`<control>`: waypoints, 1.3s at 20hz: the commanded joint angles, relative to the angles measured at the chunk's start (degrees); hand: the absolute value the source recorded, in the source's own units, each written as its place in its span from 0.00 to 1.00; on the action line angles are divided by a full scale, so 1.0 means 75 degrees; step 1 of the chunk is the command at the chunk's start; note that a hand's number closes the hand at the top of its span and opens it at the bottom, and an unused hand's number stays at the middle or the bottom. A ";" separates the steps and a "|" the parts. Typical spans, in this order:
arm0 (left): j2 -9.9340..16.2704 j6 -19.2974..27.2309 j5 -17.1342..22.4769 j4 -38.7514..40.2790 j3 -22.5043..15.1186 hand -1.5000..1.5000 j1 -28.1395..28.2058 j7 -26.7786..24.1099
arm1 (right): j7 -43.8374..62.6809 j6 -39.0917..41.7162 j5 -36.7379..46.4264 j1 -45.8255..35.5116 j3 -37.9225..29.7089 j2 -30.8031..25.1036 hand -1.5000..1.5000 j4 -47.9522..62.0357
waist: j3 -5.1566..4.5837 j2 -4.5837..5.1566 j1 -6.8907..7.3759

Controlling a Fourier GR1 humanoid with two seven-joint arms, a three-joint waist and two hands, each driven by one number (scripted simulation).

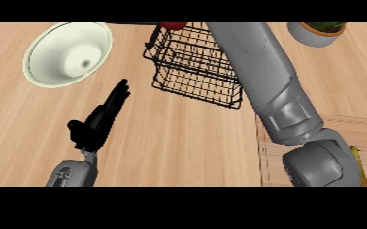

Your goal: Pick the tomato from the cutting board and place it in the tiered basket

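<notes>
Left hand (97, 121): black, fingers straight, holding nothing, over pale wood-grain counter (179, 140). Right hand: out of view past the grey arm (269, 73). Tomato (172, 25): red, round, at the top edge above the black wire basket (193, 73). Cream round bowl (68, 53). Board (315, 126), wooden.

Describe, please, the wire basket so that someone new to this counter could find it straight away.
On the light wooden counter, look to the upper middle, right of the cream round bowl-like dish and beside the long grey right forearm. There stands the black wire tiered basket. It alone is an open grid of thin black wires.
</notes>
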 commanded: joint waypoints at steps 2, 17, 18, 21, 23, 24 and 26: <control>-0.0064 0.0169 -0.0070 -0.0409 -0.0068 0.50 -0.0021 0.0489 | -0.0325 -0.0550 -0.0895 0.0192 -0.0179 0.0010 0.00 0.0109 | 0.0006 -0.0028 -0.0069; 0.0315 -0.0142 0.0274 -0.0451 0.0397 0.50 0.0569 0.0143 | -0.0222 -0.3322 0.0645 0.1219 -0.0169 -0.1986 0.00 -0.1959 | 0.0010 -0.0153 -0.0516; 0.0085 0.0116 0.0216 -0.0083 0.0428 0.50 -0.0072 0.0328 | -0.0272 -0.3313 0.0627 0.1439 -0.0141 -0.2001 0.00 -0.2284 | 0.0009 -0.0138 -0.0620; 0.0171 -0.0022 0.0183 -0.0355 0.0326 0.50 0.0698 0.0030 | -0.0799 -0.2478 -0.0241 0.2552 -0.0648 -0.2585 0.00 -0.3568 | 0.0019 -0.0191 -0.0681; -0.0060 0.0175 0.0111 -0.0700 0.0143 0.50 0.0680 0.0301 | -0.0670 -0.2248 -0.0552 0.3031 -0.0974 -0.2995 0.00 -0.4175 | 0.0020 -0.0190 -0.0649; 0.0021 0.0196 0.0015 -0.0274 0.0252 0.50 0.0591 0.0003 | -0.0697 -0.1742 -0.0918 0.3391 -0.1163 -0.3223 0.00 -0.4490 | 0.0017 -0.0175 -0.0738; 0.0184 0.0042 0.0184 -0.0385 0.0384 0.50 0.0463 0.0272 | -0.0719 -0.1158 -0.1195 0.4302 -0.1274 -0.3539 0.00 -0.5190 | 0.0017 -0.0168 -0.0721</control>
